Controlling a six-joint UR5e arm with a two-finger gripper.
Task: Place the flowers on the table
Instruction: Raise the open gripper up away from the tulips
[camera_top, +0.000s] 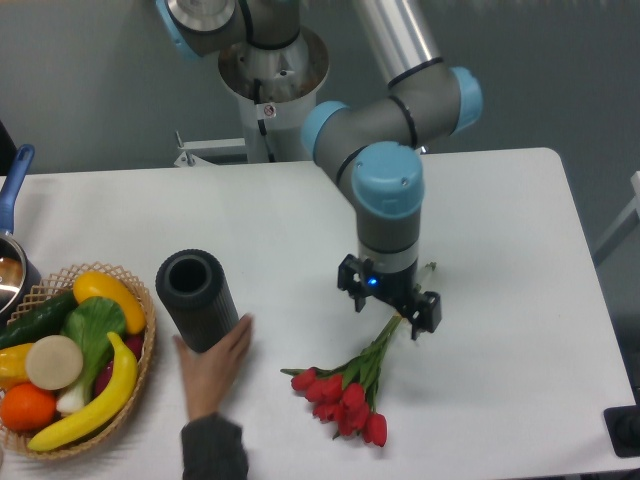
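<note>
Now | flowers (345, 392) flat on table (500, 220) | gripper (390, 298) spread open at their 1 o'clock, over stems

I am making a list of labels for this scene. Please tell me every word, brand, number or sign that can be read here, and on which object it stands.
No readable text anywhere in this view.
Gripper: only a small blue light, no lettering.
Vase: plain dark ribbed surface, no label.
Flowers, table, fruit basket: no print visible.
Robot base: small dark marks, too blurred to read.
</note>
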